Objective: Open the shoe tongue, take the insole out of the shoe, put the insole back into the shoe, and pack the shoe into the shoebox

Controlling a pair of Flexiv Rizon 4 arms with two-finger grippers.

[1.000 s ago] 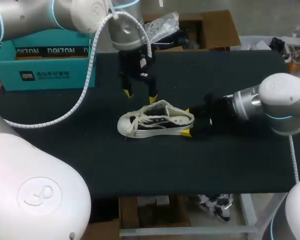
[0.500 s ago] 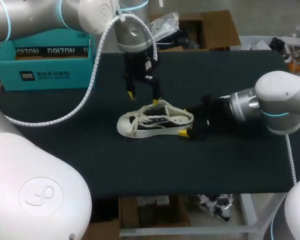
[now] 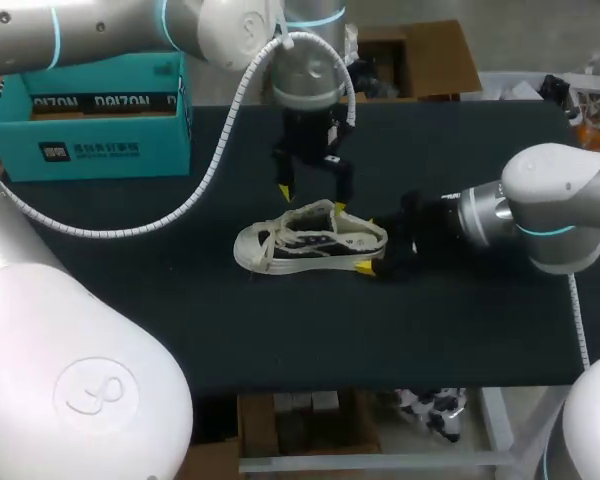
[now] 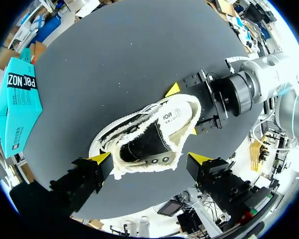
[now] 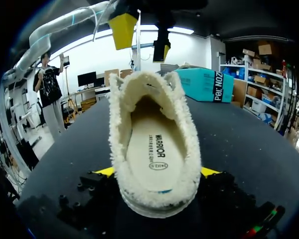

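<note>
Shoe (image 3: 310,240): upright at mid worktop, toe toward the left edge.
Insole (image 5: 152,149): inside the shoe, front end lost in shadow.
Right claw (image 3: 368,245): closed on the heel from both sides, fingers mostly hidden behind it.
Left claw (image 3: 312,199): spread wide above the shoe's opening, holding nothing.
Shoebox (image 3: 90,125): far left corner, partly behind the left arm.

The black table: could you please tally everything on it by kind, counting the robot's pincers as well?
White fleece-lined lace-up shoe: 1
Cream printed insole, lying inside the shoe: 1
Teal cardboard shoebox: 1
Yellow-tipped pincers, left pincer and right pincer: 2
Total: 5
</note>
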